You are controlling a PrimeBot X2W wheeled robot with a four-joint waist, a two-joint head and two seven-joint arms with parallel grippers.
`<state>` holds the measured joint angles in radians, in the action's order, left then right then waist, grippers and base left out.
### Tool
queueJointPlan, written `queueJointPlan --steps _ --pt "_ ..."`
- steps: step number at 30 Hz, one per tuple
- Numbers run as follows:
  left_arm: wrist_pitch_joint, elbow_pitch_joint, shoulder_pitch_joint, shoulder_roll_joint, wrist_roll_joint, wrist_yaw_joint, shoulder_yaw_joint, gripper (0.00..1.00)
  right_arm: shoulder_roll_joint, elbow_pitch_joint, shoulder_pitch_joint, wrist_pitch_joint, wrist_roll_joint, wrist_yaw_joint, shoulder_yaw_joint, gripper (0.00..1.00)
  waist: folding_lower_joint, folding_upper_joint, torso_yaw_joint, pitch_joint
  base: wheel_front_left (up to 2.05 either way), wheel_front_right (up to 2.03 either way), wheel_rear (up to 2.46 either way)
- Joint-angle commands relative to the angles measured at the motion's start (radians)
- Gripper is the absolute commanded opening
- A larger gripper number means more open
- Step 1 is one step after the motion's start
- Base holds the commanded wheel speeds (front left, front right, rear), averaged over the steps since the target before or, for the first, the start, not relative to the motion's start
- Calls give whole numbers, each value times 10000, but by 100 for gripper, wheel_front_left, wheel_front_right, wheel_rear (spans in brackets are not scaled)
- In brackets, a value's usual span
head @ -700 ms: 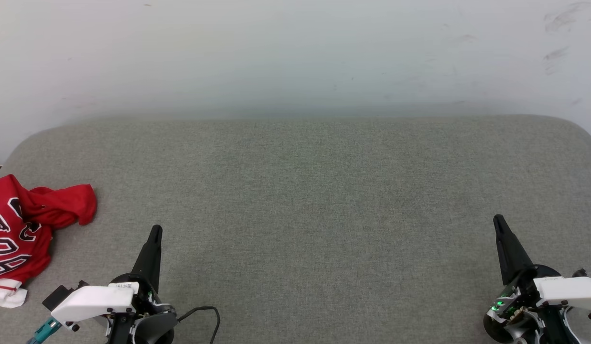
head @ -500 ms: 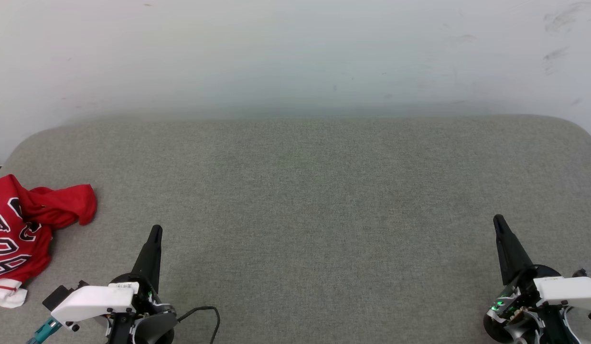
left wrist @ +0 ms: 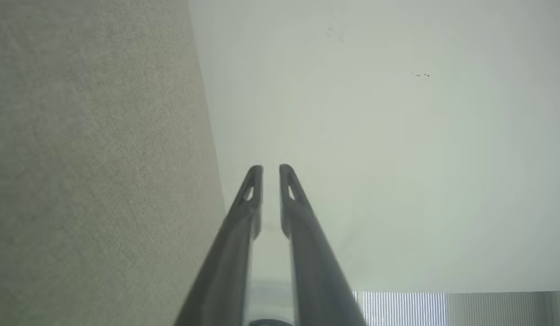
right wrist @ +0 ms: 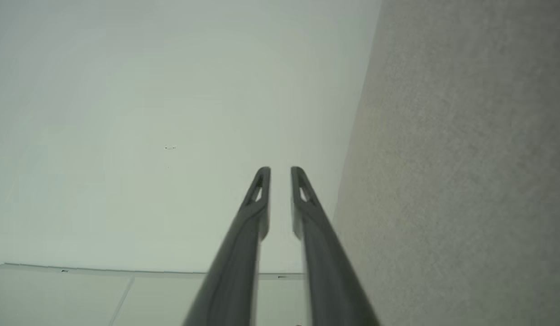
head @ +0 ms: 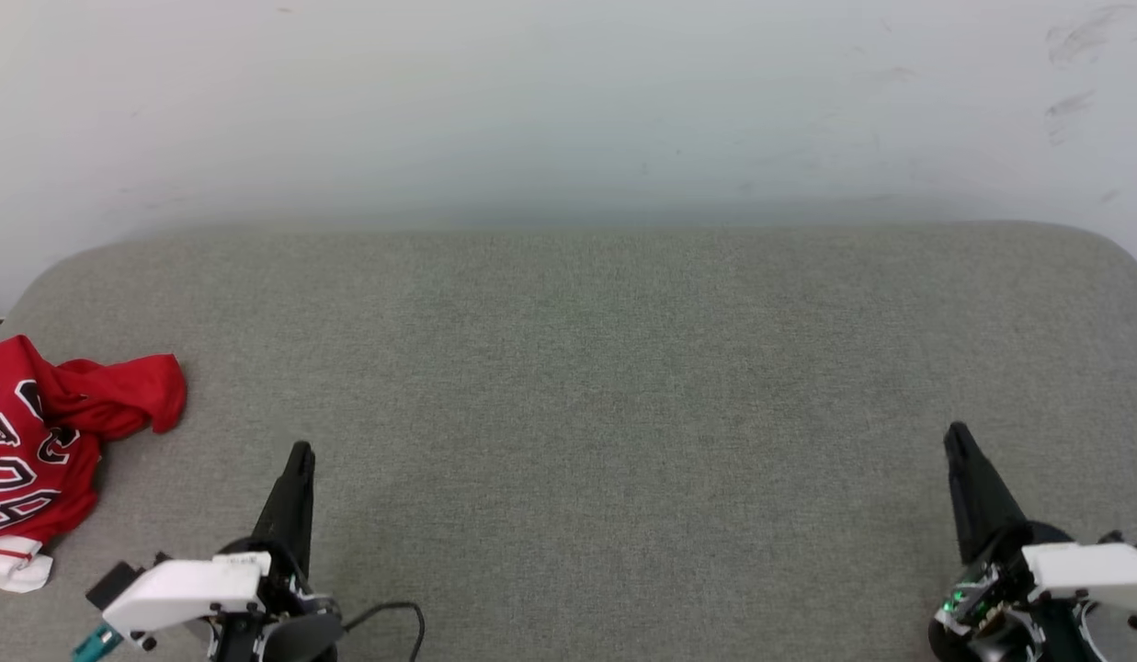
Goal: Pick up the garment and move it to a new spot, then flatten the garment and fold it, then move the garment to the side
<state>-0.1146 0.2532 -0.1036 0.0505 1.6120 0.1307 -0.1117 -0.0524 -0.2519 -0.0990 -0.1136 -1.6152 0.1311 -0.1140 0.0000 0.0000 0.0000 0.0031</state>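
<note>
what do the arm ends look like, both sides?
Left gripper and right gripper: each has two long, dark, tapered fingers with a small slot near each tip. White cover on the left wrist and on the right. The left has a black cable and a teal connector. The right has green lights.

left gripper [head: 300,450] and right gripper [head: 952,432] with long tapered dark fingers [left wrist: 250,199], slotted tips, white screw-dotted wrist covers [head: 187,588], looped black cable [head: 403,605], teal connector [head: 92,644], green light [head: 954,602]

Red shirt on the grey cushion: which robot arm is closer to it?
Left. The left arm sits just beside the shirt, on its right, not touching it. The right arm is far off at the opposite end of the grey cushion.
</note>
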Motion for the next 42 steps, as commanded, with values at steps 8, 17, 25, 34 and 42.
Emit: queueJointPlan --steps 8,17,25,34,42 --pt "289 -33 28 -7 -12 -2 411 100 8 109 178 250 80 -2 143 100 0 0 0 11 0 0 0" --pt "741 -371 -164 64 -510 -1 992 100 -129 506 239 723 674 -2 463 100 0 0 14 23 0 0 0" --pt "1133 -705 -211 25 -2438 -1 963 100 -126 952 284 1128 2857 -2 498 100 0 0 14 27 0 0 0" --pt "1488 -1038 -128 -2 -4361 -1 918 100 -79 1343 408 1483 5244 -2 597 100 0 0 14 12 0 0 0" --pt "1777 -1274 -34 -2 -6019 -1 1026 100 -66 1521 495 1772 7224 -2 625 100 0 0 16 -8 0 0 0"
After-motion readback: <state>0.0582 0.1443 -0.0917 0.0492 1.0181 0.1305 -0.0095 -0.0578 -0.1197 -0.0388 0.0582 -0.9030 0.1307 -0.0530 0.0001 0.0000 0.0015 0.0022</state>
